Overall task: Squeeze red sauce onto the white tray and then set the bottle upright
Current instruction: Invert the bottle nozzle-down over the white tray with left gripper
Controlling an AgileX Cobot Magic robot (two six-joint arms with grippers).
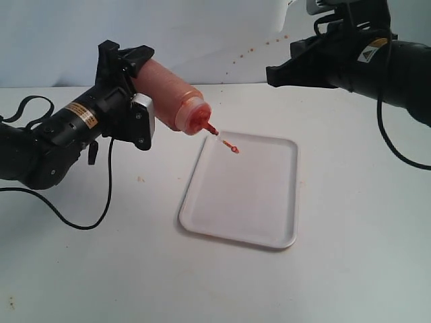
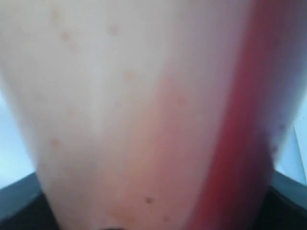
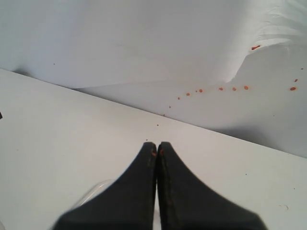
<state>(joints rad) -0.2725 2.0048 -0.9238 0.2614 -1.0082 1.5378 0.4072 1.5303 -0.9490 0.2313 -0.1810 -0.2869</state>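
My left gripper point(image 1: 131, 101) is shut on the bottle point(image 1: 168, 94), which is tilted with its red nozzle point(image 1: 210, 128) pointing down over the far left corner of the white tray point(image 1: 246, 192). The small tethered cap point(image 1: 232, 147) dangles just past the nozzle, above the tray. In the left wrist view the bottle point(image 2: 144, 115) fills the picture, blurred, with a band of red sauce point(image 2: 244, 124) along one side. My right gripper point(image 3: 157, 146) is shut on nothing and hangs high above the table at the back right point(image 1: 273, 74).
The tray lies on a white table point(image 1: 350, 235). A white backdrop point(image 3: 144, 43) behind the table carries small orange-red splatter spots point(image 3: 220, 89). A black cable point(image 1: 101, 202) trails from the left arm across the table.
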